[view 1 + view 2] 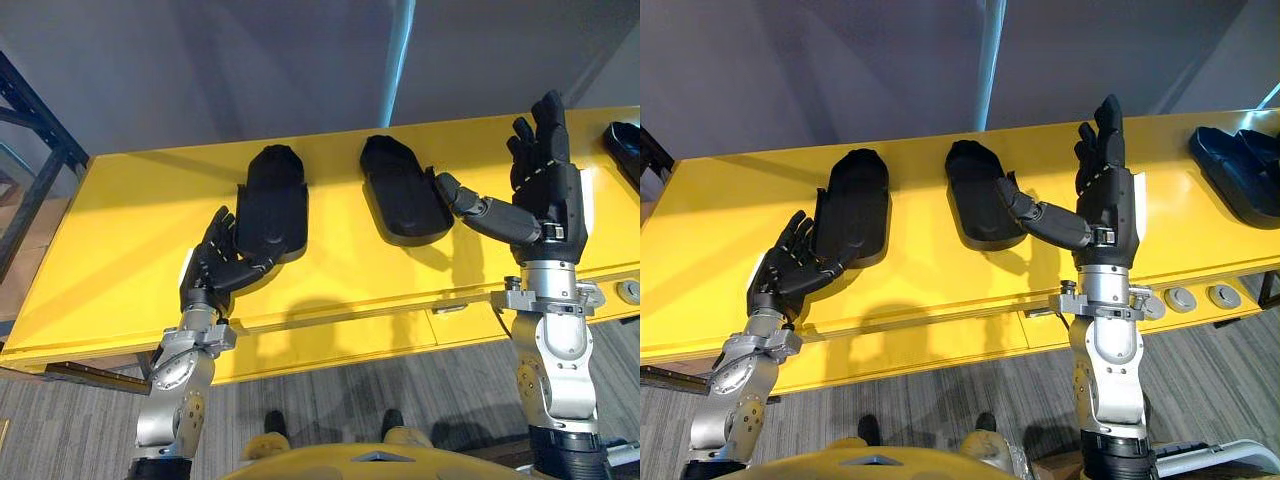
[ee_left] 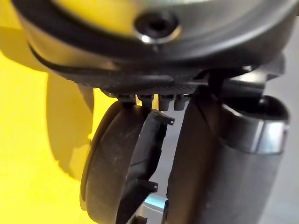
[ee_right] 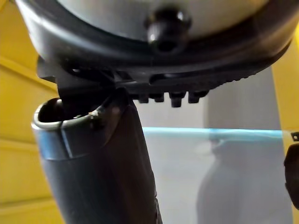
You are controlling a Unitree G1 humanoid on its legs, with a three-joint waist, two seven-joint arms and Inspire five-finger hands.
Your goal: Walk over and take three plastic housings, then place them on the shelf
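Note:
Two black plastic housings lie on the yellow table: one to the left and one in the middle. A third dark housing lies at the far right. My left hand rests at the near end of the left housing, fingers relaxed and open, thumb touching the housing's near edge. In the left wrist view that housing stands just past the thumb. My right hand is raised upright beside the middle housing, open, with its thumb stretched towards that housing's near right edge.
A dark metal shelf frame stands at the table's left end. Three round buttons sit on the table's front face at the right. Grey carpet lies below the table's front edge. A grey wall stands behind the table.

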